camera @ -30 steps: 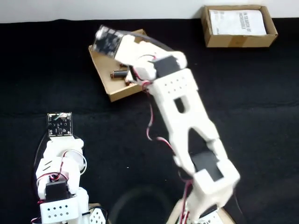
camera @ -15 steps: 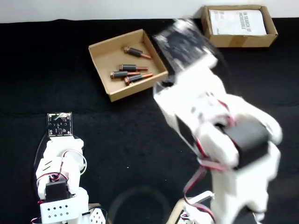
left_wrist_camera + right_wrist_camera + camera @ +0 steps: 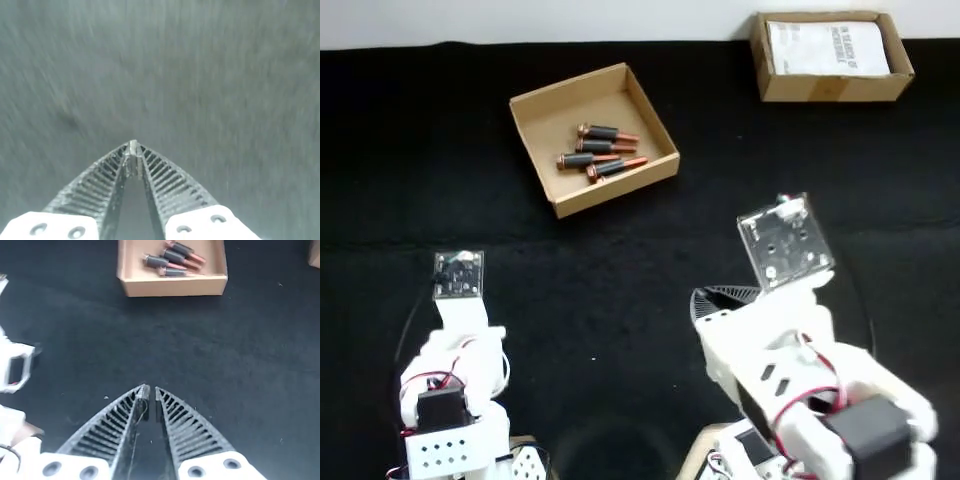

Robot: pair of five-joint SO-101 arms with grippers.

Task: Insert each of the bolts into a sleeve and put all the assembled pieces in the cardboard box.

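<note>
Toward the far edge of the desk, left of centre, the box (image 3: 542, 112) holds four pieces (image 3: 600, 148), dark bodies with copper tips, lying close together on its floor, which is exactly where the task wants them. That reads as the job done, or very nearly. At the near edge the left arm sits folded low and the right is still moving above the cloth, both well apart from the box. The left arm (image 3: 455, 340) points its left jaws down at bare cloth, tips pressed together on nothing. The right arm (image 3: 790, 340) aims at the box from a distance, its right jaws all but closed and empty too, presumably because nothing waits to be carried. A second box (image 3: 830, 88) sits in the far right corner.
</note>
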